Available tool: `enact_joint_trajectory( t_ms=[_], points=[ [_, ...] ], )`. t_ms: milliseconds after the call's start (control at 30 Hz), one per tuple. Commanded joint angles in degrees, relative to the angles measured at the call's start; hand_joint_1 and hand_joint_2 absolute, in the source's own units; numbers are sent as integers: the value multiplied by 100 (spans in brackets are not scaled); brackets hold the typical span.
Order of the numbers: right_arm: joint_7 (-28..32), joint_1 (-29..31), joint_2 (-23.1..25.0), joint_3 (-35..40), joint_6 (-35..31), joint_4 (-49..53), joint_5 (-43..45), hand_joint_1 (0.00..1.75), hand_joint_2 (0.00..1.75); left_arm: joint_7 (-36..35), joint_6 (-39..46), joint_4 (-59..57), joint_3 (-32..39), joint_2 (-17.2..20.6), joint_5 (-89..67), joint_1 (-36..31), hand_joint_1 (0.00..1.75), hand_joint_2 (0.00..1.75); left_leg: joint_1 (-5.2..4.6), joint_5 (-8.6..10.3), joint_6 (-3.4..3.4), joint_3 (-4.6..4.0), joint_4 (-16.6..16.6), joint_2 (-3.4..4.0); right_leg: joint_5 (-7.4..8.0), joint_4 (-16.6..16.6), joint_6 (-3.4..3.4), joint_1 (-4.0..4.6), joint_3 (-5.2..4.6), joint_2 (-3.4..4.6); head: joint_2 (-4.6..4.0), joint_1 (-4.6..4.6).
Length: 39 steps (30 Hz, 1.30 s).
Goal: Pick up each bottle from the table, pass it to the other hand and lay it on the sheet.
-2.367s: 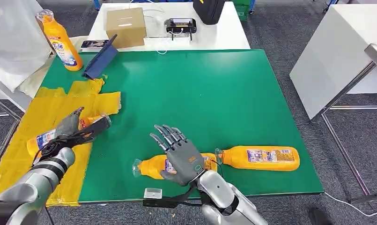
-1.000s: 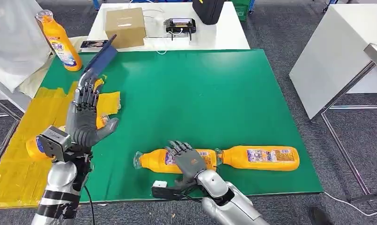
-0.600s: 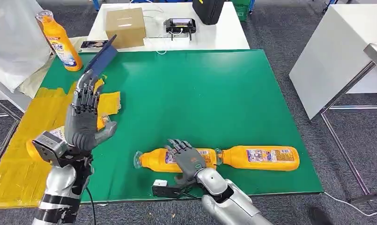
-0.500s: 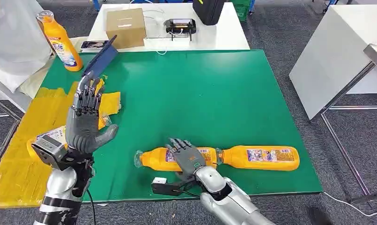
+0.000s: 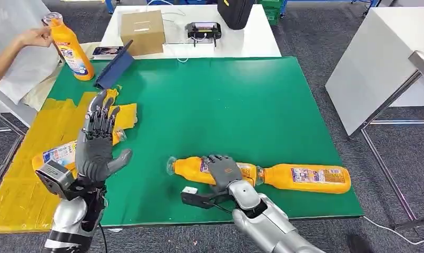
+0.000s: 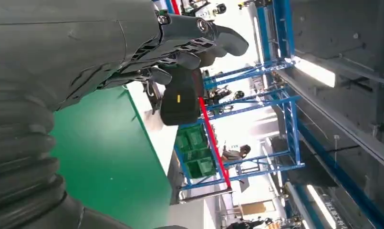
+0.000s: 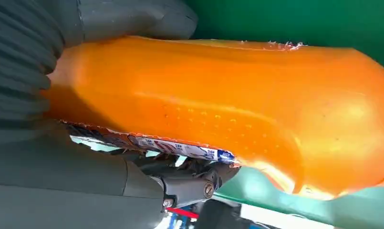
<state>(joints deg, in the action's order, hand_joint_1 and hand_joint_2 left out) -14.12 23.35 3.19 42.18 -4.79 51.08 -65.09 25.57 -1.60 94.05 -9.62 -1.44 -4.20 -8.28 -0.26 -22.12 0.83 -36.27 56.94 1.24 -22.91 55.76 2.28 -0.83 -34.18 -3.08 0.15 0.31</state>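
Observation:
Two orange bottles lie end to end near the green table's (image 5: 225,105) front edge. My right hand (image 5: 224,171) lies over the nearer bottle (image 5: 191,167). In the right wrist view my right hand (image 7: 61,181) grips that bottle (image 7: 228,109), thumb on one side and fingers on the other. The second bottle (image 5: 307,178) lies to its right, cap touching the first. A third bottle (image 5: 57,154) lies on the yellow sheet (image 5: 20,184). My left hand (image 5: 96,142) is raised over the sheet's edge, fingers spread and holding nothing. The left wrist view shows that hand (image 6: 85,47) with nothing in it.
An upright orange bottle (image 5: 70,47) stands at the far left corner, and a person's hand (image 5: 36,37) touches its top. A blue tablet case (image 5: 115,68) leans beside it. A cardboard box (image 5: 142,30) and a black device (image 5: 203,30) sit on the white table behind.
Both lying bottles have slid to the right under my right hand. My left hand rose from the sheet bottle, opened, then sank slightly. A person's hand has reached the upright bottle.

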Motion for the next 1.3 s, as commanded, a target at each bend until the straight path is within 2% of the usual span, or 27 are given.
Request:
enact_joint_trajectory(
  t_ms=[33,167,233,267,300,333,400,500,567,633,733,767,967,1067,1133,1167,1200,1267,1300],
  points=[
    [-54,-20,-305,-207,100,79,27,175,175,-15,-30,-82,97,-32,9,-62,0,175,7,-9,-7,17,-1,-18,-11,-4,-8,4,22,10,0,0],
    [-77,-34,-262,-281,83,47,81,175,175,-15,-30,-98,94,-35,9,-72,0,175,6,-6,-6,11,-2,-12,-7,-5,-6,4,15,9,0,0],
    [91,-63,-203,-552,-235,142,323,175,175,-23,-55,-91,69,-22,8,-64,0,175,7,-8,-7,14,-1,-15,-10,-4,-7,4,18,10,0,0],
    [505,-193,-141,-852,-443,405,808,175,175,-43,-95,-79,10,10,1,-54,0,175,10,-13,-9,21,0,-16,-14,-5,-9,6,25,16,0,0],
    [621,-277,-135,-1058,-1053,684,865,175,175,-62,-115,-68,-44,26,-32,-33,0,175,6,-7,-6,9,-1,-12,-8,-4,-6,4,12,10,0,-2],
    [677,-370,-152,-1213,-1275,1069,892,175,175,-89,-123,-22,-101,32,-69,18,0,175,15,-21,-12,27,6,-20,-21,-3,-13,9,34,25,0,0],
    [1017,-684,-144,-1702,-2050,2023,979,175,175,-199,-160,-51,-280,84,-141,51,0,175,9,-15,-7,10,8,-19,-16,3,-9,5,17,13,0,2],
    [1666,-1071,-86,-2256,-2958,2973,1275,175,175,-420,-311,-380,-631,174,-193,6,0,175,16,-41,-13,22,25,-30,-41,15,-16,8,35,31,0,0],
    [2074,-1262,-28,-2481,-3373,3353,1520,175,175,-427,-333,-606,-816,193,-206,-35,0,175,11,-34,-13,14,19,-40,-39,14,-13,5,29,12,0,0],
    [2816,-1474,267,-2890,-3521,3783,1761,175,175,-456,-381,-844,-1031,229,-198,-96,0,175,3,-13,-9,1,1,-40,-24,2,-8,-1,12,-8,0,-2],
    [3661,-1626,723,-3280,-3521,4053,1928,175,175,-539,-485,-1083,-1269,273,-169,-202,0,175,11,-28,-15,20,5,-56,-40,3,-14,4,36,-6,0,0],
    [3804,-1642,802,-3311,-3521,4091,1957,175,175,-562,-522,-1135,-1321,274,-160,-223,0,175,-1,-11,-9,-8,1,-33,-19,6,-7,-3,-1,-3,0,2],
    [4202,-1639,1007,-3287,-3521,4097,2195,175,175,-592,-652,-1306,-1484,267,-55,-277,0,175,8,-19,-14,-5,1,-30,-19,1,-9,5,-3,9,0,0],
    [4264,-1604,894,-2939,-3521,4018,2475,175,175,-605,-703,-1355,-1554,267,25,-318,0,175,6,-14,-10,-15,-3,-14,-10,-3,-5,4,-17,16,0,-2],
    [4097,-1505,694,-2338,-3521,3749,2685,175,175,-626,-765,-1444,-1622,254,139,-401,0,175,5,-13,-10,-15,-3,-14,-10,-3,-5,3,-17,13,0,0],
    [4026,-1462,727,-2207,-3521,3583,2508,175,175,-628,-768,-1483,-1645,246,147,-436,0,175,8,-18,-12,-7,-1,-16,-14,-4,-7,5,-6,20,0,0],
    [3815,-1291,635,-1729,-3476,3125,2285,175,175,-656,-788,-1579,-1655,221,227,-513,0,175,7,-13,-10,-16,-3,-8,-8,-5,-5,6,-17,18,0,0],
    [3709,-1113,689,-1368,-3521,2628,2239,175,175,-660,-796,-1678,-1670,205,258,-600,0,175,8,-15,-12,-7,-6,6,-4,-8,-7,6,-10,36,0,2],
    [3613,-952,688,-1074,-3326,2256,2348,175,175,-639,-867,-1706,-1695,199,333,-650,0,175,11,-21,-15,4,-5,9,-8,-9,-11,8,1,47,0,0]
  ],
)
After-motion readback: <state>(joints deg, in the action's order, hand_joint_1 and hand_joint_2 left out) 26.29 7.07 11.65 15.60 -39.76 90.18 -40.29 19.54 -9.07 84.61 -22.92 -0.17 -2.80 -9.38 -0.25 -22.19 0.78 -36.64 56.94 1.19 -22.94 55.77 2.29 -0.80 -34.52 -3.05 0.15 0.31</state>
